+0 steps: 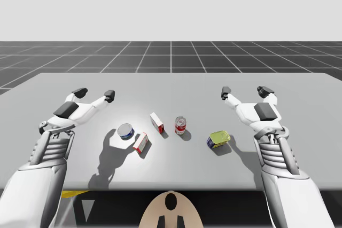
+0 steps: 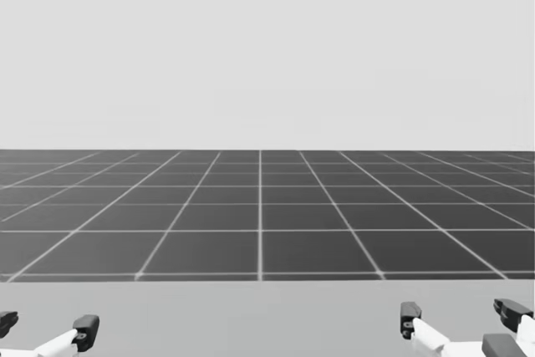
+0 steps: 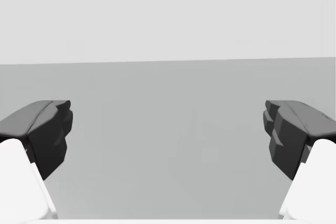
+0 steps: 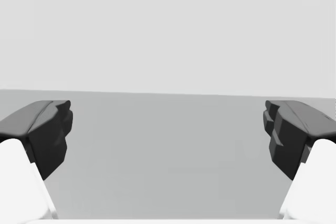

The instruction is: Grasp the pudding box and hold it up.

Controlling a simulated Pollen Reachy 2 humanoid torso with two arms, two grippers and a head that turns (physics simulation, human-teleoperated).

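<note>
Both grippers hung above the grey table (image 1: 176, 86), the left gripper (image 1: 94, 94) and the right gripper (image 1: 245, 92) each with its dark fingers spread wide, holding nothing and touching nothing. Between them, well apart from either, sat a small cluster: a blue can (image 1: 126, 131), a red-and-white box (image 1: 140, 142) just beside it, a second red-and-white box (image 1: 157, 123) near a red can (image 1: 180, 125), and a yellow-topped can (image 1: 218, 139) standing upright. Which box was the pudding one could not be told.
</note>
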